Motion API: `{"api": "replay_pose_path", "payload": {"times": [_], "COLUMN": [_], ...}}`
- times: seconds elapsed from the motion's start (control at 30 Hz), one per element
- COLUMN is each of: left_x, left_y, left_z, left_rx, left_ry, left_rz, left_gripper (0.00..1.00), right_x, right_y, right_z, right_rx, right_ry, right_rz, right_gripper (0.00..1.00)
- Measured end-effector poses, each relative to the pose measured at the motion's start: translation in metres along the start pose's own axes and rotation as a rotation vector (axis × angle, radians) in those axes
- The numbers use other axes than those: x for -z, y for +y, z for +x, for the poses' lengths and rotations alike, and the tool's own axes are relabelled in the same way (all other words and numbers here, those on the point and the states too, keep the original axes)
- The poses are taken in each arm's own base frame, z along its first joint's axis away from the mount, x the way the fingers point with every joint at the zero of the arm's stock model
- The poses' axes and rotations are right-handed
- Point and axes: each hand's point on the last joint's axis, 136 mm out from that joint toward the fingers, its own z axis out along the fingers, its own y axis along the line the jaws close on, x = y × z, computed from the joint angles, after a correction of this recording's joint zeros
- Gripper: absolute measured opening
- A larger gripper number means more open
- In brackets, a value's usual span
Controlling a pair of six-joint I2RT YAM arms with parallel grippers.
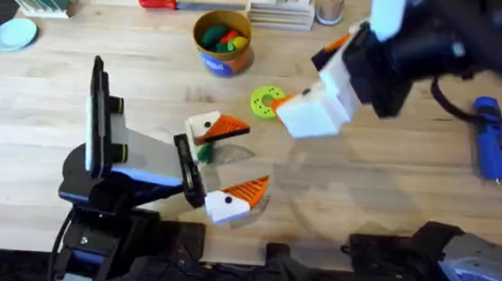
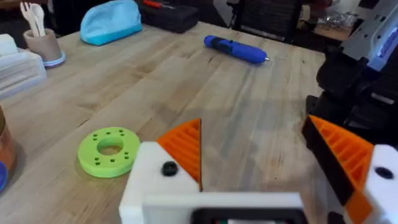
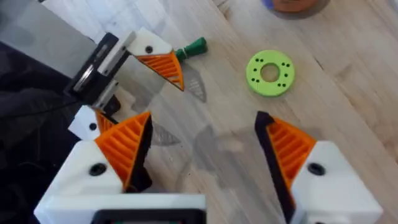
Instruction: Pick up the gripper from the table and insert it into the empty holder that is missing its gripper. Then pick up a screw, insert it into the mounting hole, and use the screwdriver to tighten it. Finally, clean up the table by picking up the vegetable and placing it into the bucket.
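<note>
The left gripper [image 1: 227, 165] sits low over the near middle of the table [image 1: 39, 126], its jaws spread wide and holding nothing. The vegetable [image 3: 193, 46] lies on the wood just beside its far finger. The right gripper [image 3: 202, 146] hangs above the table right of centre, jaws spread and empty. A green disc [image 1: 266, 102] lies between it and the bucket [image 1: 223, 41] at the far middle. The screwdriver [image 1: 490, 138] lies at the far right.
</note>
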Motion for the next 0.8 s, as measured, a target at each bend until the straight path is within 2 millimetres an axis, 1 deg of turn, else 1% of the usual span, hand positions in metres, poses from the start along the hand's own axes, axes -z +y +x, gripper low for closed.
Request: {"api": "replay_pose_path", "payload": {"times": [0.13, 0.23, 0.3, 0.37, 0.43, 0.47, 0.5, 0.53, 0.6, 0.73, 0.8], "left_x": [0.000, 0.000, 0.000, 0.000, 0.000, 0.000, 0.000, 0.000, 0.000, 0.000, 0.000], "left_y": [0.000, 0.000, 0.000, 0.000, 0.000, 0.000, 0.000, 0.000, 0.000, 0.000, 0.000], "left_z": [0.000, 0.000, 0.000, 0.000, 0.000, 0.000, 0.000, 0.000, 0.000, 0.000, 0.000], "left_rx": [0.000, -0.001, -0.002, -0.004, -0.004, -0.003, -0.004, -0.010, -0.010, -0.011, -0.010], "left_ry": [0.000, 0.000, 0.000, 0.000, 0.000, 0.000, 0.000, 0.000, 0.000, 0.000, 0.000], "left_rz": [0.000, 0.000, 0.000, 0.000, 0.000, 0.000, 0.000, 0.000, 0.000, 0.000, 0.000], "left_gripper": [0.989, 0.915, 0.842, 0.703, 0.428, 0.253, 0.104, 0.028, 0.006, 0.005, 0.006], "right_x": [0.005, 0.009, 0.011, 0.014, 0.015, 0.015, 0.015, 0.015, 0.014, 0.008, 0.004], "right_y": [0.010, 0.016, 0.019, 0.022, 0.024, 0.024, 0.025, 0.025, 0.025, 0.023, 0.018], "right_z": [0.025, 0.044, 0.054, 0.064, 0.073, 0.076, 0.078, 0.079, 0.080, 0.080, 0.082], "right_rx": [-0.006, -0.033, -0.053, -0.070, -0.083, -0.090, -0.095, -0.098, -0.103, -0.113, -0.138], "right_ry": [-0.016, -0.031, -0.046, -0.056, -0.059, -0.058, -0.057, -0.056, -0.051, -0.032, -0.010], "right_rz": [-0.033, -0.047, -0.054, -0.058, -0.061, -0.062, -0.064, -0.065, -0.066, -0.065, -0.050], "right_gripper": [0.994, 0.993, 0.993, 0.993, 0.994, 0.993, 0.993, 0.992, 0.994, 0.994, 0.994]}}
